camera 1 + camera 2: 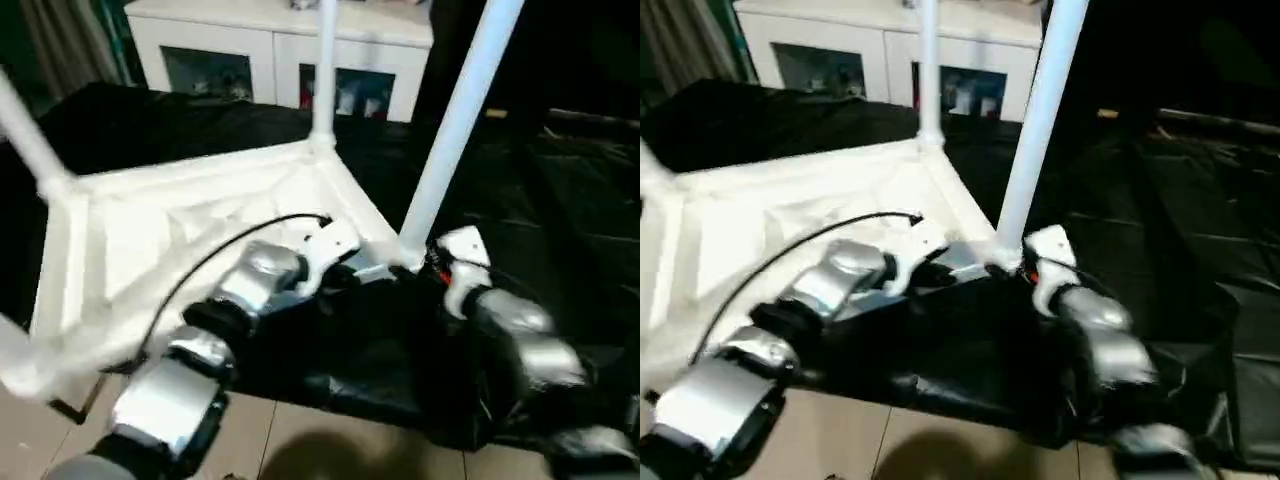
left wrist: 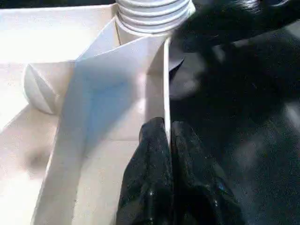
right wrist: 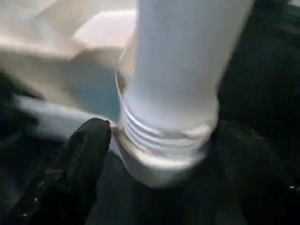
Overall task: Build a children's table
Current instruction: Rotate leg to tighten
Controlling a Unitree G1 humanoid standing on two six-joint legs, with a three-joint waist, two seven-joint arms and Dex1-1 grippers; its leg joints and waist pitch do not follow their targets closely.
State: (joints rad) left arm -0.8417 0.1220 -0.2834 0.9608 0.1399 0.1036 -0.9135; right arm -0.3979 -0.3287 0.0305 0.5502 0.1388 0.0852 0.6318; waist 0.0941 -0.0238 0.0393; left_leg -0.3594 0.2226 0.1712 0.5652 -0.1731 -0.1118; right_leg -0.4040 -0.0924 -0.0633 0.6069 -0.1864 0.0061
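The white children's table (image 1: 180,240) lies upside down on the black-covered work table (image 1: 560,200), ribbed underside up. One leg (image 1: 325,70) rises from the far corner and another leg (image 1: 25,130) from the left corner. A third leg (image 1: 455,130) stands in the near right corner socket, its threaded base (image 3: 164,136) showing. My left gripper (image 2: 167,136) is shut on the thin rim wall (image 2: 166,84) beside that socket. My right gripper (image 3: 168,154) holds the third leg's base, one finger (image 3: 89,154) on each side of it.
A white cabinet with glass doors (image 1: 280,50) stands behind the work table. The work table's near edge drops to a tan floor (image 1: 300,440). A black cable (image 1: 200,262) runs along my left forearm over the white top.
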